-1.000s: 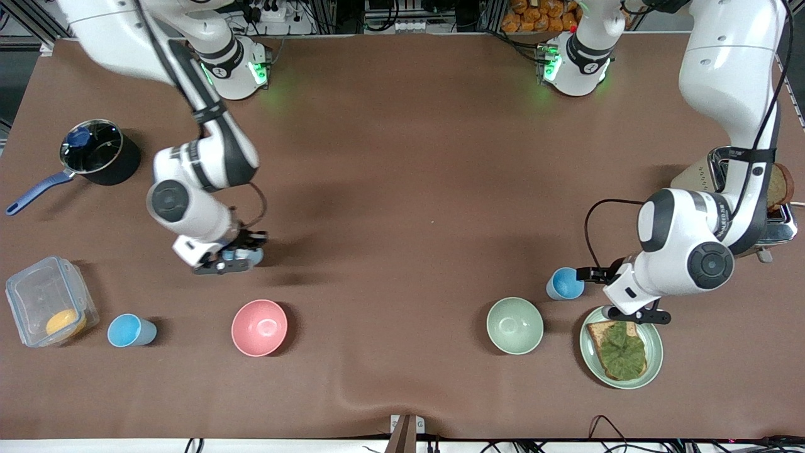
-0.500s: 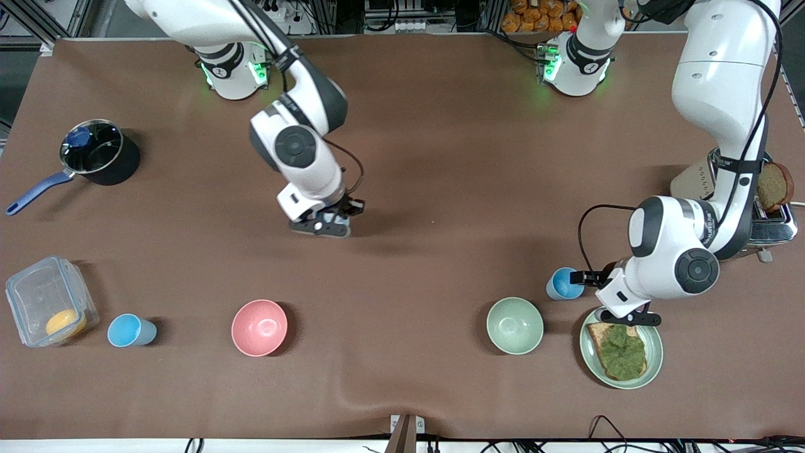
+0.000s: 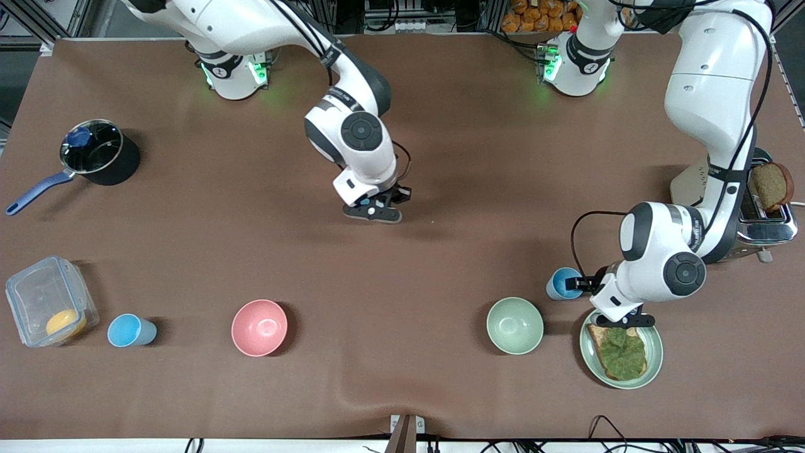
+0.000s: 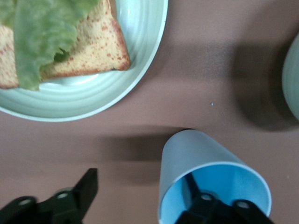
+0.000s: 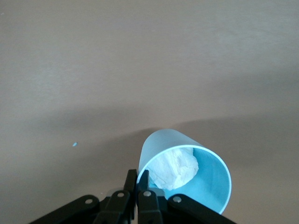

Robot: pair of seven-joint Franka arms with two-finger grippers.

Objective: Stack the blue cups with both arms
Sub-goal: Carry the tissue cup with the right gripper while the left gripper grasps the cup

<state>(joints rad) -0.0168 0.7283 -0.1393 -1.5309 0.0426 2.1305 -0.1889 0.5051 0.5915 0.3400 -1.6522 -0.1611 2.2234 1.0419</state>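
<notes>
My right gripper (image 3: 376,206) is up over the middle of the table, shut on the rim of a pale blue cup (image 5: 161,147) with a whitish inside bottom. In the right wrist view its fingers (image 5: 137,179) pinch the cup's wall. A second blue cup (image 3: 564,283) stands upright beside the green plate. My left gripper (image 3: 582,283) is open at it. In the left wrist view (image 4: 140,182) one finger is inside this cup (image 4: 187,154) and the other is outside, apart from the wall. A third blue cup (image 3: 131,330) stands near the plastic box.
A pink bowl (image 3: 259,327) and a pale green bowl (image 3: 514,325) stand nearer the front camera. A green plate (image 3: 654,362) holds toast with lettuce. A toaster (image 3: 764,217) is at the left arm's end. A black pot (image 3: 99,154) and a plastic box (image 3: 49,301) are at the right arm's end.
My right arm has carried its cup from near the pink bowl toward the table's middle and the left arm's end. My left gripper has shifted slightly at its cup.
</notes>
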